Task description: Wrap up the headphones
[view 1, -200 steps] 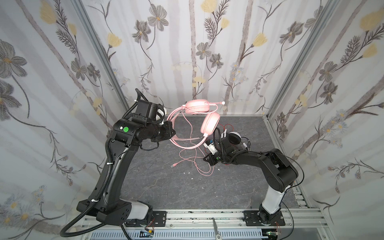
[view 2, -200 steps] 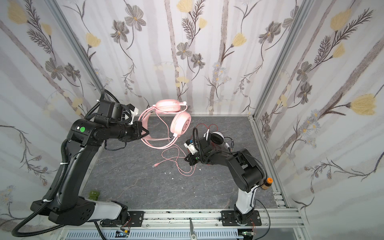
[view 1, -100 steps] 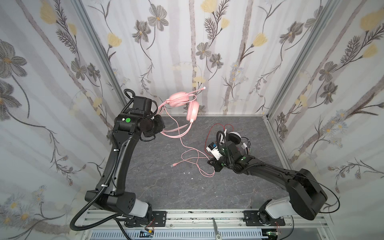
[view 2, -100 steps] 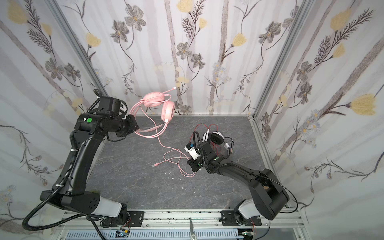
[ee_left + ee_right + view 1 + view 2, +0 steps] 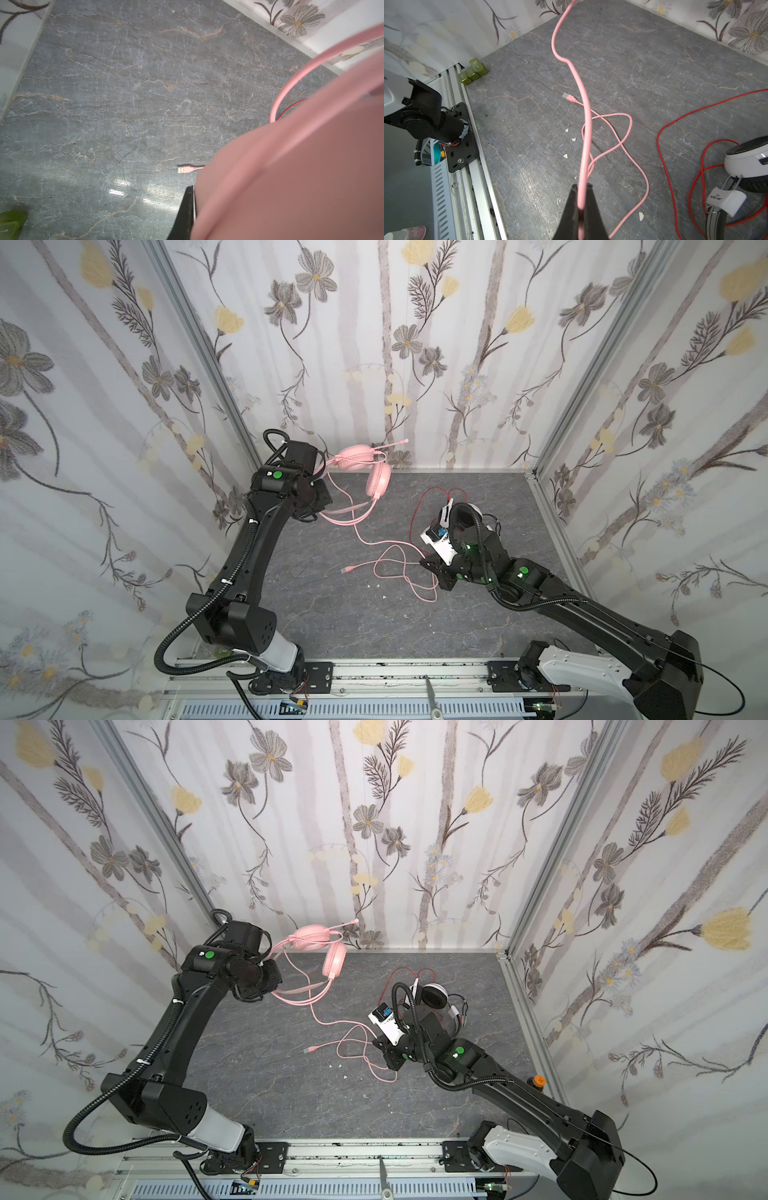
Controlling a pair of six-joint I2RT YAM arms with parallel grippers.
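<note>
Left gripper [image 5: 322, 508] is clamped on the pink headset [image 5: 356, 456] headband, earcups hanging beyond its tip. Right gripper [image 5: 580, 199] pinches the pink cord [image 5: 587, 124]. The white-and-black headset [image 5: 434, 996] lies just behind it.

Both top views look steeply down from the front over the whole gray table [image 5: 332, 622]. Wrist cameras sit close above it, sharing the pink USB plug [image 5: 184, 170].

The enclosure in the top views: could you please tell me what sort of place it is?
Probably a robot test cell, not a home: a left arm and right arm bolted to an aluminium rail, floral wall panels in metal framing, a grey stone-patterned tabletop.
</note>
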